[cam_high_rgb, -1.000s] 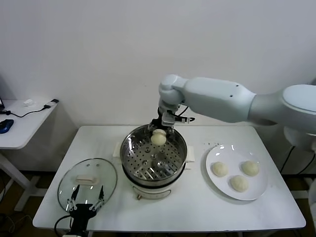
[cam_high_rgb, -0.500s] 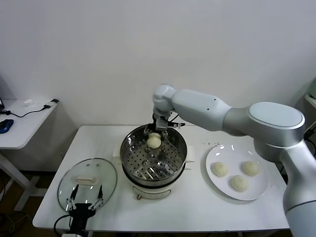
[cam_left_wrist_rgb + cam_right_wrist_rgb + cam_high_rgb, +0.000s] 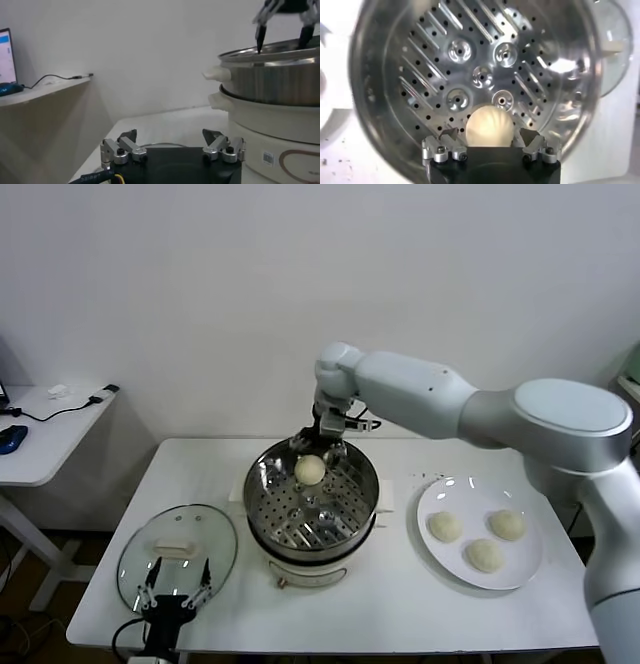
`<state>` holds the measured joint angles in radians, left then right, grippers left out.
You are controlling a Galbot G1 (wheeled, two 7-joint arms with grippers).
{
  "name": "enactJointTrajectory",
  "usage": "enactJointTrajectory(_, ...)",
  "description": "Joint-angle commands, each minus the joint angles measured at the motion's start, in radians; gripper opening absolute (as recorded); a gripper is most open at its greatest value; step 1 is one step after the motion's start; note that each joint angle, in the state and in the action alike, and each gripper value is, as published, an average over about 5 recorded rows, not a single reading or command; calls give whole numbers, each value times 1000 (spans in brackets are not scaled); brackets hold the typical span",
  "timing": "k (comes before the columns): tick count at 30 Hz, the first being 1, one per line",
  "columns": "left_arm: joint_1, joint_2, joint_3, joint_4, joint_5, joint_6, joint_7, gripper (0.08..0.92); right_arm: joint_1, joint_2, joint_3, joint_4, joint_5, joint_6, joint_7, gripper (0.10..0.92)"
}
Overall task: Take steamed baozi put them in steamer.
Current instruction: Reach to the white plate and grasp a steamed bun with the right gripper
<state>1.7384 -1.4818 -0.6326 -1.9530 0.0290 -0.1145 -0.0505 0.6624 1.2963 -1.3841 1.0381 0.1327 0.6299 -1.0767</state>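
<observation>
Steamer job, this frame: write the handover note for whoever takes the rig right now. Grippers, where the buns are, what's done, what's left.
Right gripper: open, over the far side of the steamer, jaws either side of a baozi without gripping it.
Left gripper: open, parked at the near table edge by the glass lid, holding nothing.
Done: one baozi sits on the steamer's perforated floor.
Left: three baozi on the white plate, to the steamer's right. Raise the right gripper out and fetch them one by one.
</observation>
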Motion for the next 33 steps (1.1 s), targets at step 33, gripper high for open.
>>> enactJointTrajectory(33,-7,-18,-3,19,11,-7,-17,823,-224,-651,-194,228,406,-942,260,823)
